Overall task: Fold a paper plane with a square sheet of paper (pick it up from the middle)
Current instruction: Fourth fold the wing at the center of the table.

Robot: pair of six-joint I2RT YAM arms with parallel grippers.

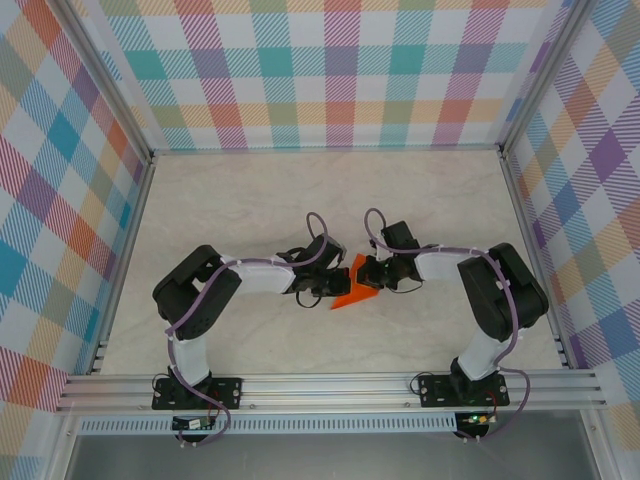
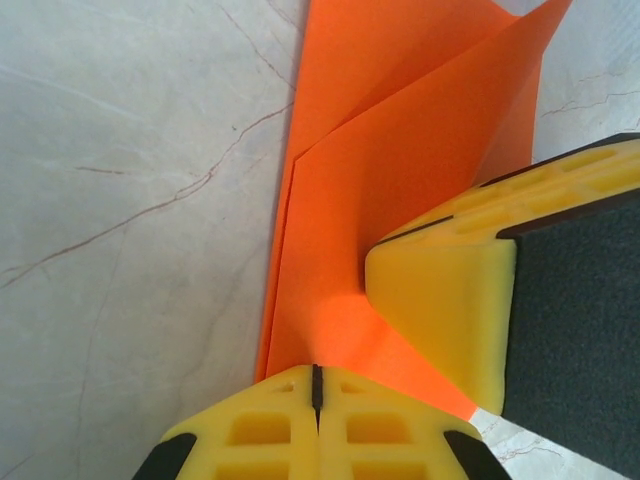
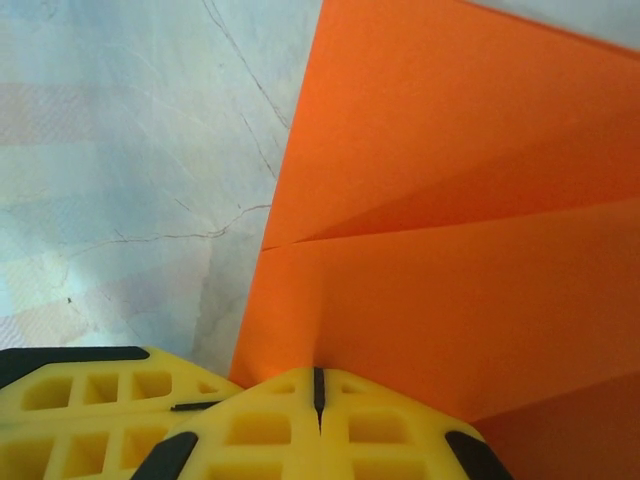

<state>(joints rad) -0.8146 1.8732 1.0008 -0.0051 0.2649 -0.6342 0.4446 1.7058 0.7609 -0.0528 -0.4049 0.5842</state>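
Left gripper (image 2: 316, 378) is pinched shut on the partly folded square sheet of paper (image 1: 352, 291) in the middle of the table (image 1: 250, 200) and right gripper moves shut over the top of it, so I judge the left should hold still, keeping its layers aligned, lest the thin sheet tear.

Matt orange paper (image 2: 400, 180) on a smooth, marble-veined table (image 2: 120, 250); the jaws are ribbed yellow plastic.

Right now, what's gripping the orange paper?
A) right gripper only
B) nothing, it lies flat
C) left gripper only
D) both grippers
C: only the left gripper is shut on an edge of the orange paper; the right gripper's shut fingers are on top of it, as their wrist views show.
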